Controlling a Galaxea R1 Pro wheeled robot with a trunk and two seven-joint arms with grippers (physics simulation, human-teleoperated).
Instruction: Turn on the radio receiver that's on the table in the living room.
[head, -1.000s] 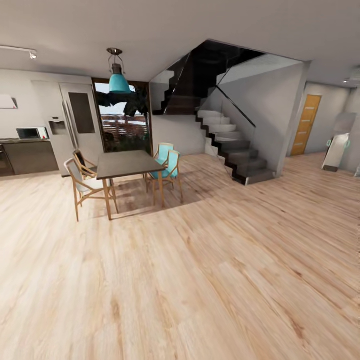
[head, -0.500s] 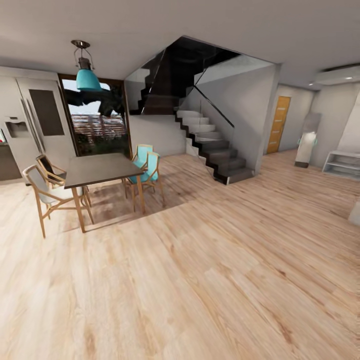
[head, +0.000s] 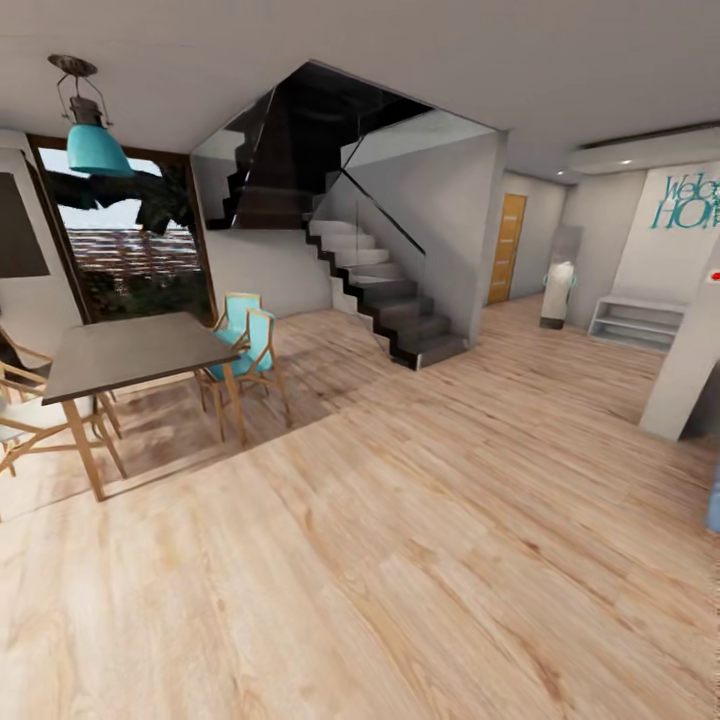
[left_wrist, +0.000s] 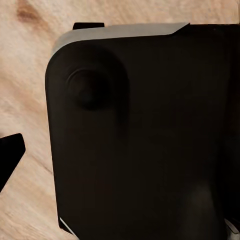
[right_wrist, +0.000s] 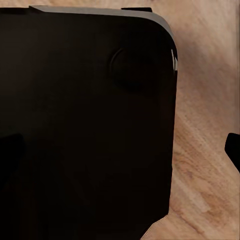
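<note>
Wrist views show us only a dark robot body (left_wrist: 140, 140) over plank floor (head: 420, 560), so we cannot tell either gripper's opening, while our head view has swung right, sliding the dining table (head: 130, 350) and staircase (head: 385, 290) leftward.

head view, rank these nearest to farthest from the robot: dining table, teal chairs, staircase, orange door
1. dining table, at the left, its front leg lowest on the floor
2. teal chairs, at the table's far right end
3. staircase, middle of the room, beyond the chairs
4. orange door, down the hallway to the right of the stairs, farthest
</note>
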